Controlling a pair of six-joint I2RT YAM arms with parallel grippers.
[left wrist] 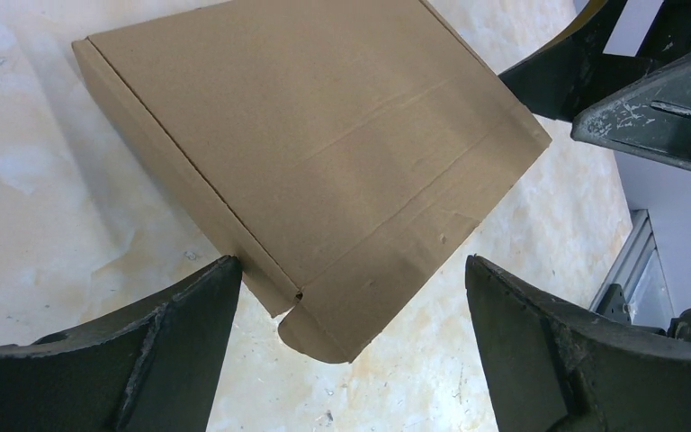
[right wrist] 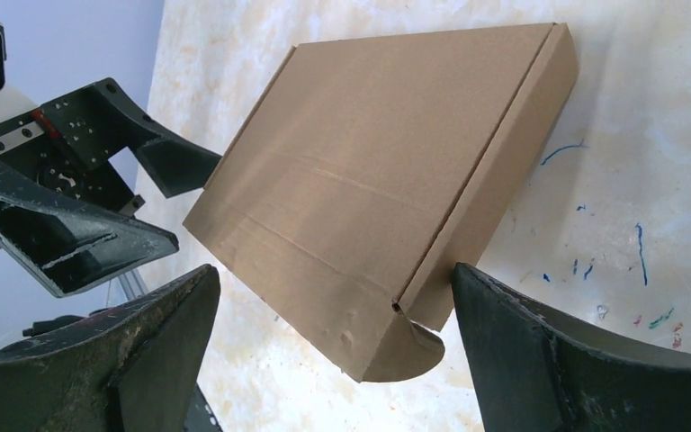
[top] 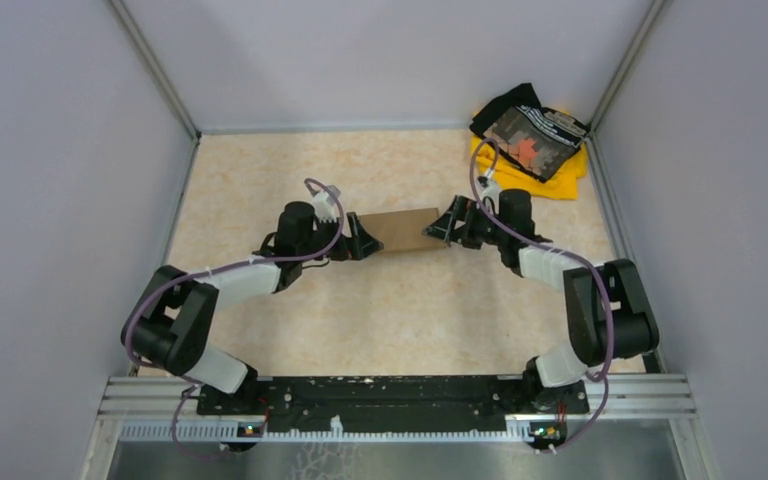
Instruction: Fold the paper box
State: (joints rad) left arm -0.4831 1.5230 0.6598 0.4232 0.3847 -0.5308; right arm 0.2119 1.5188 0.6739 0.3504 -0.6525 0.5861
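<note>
A robot lab cell: plain grey walls in aluminium framing enclose a marbled tabletop.

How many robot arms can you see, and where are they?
2. The left arm reaches toward the left end of the paper box, the right arm toward its right end, both with jaws open. No others show.

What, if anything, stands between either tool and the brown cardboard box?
Nothing visible. The open left tool and right tool face opposite ends of the brown cardboard box; the yellow and black cloth pile lies apart, far right.
</note>
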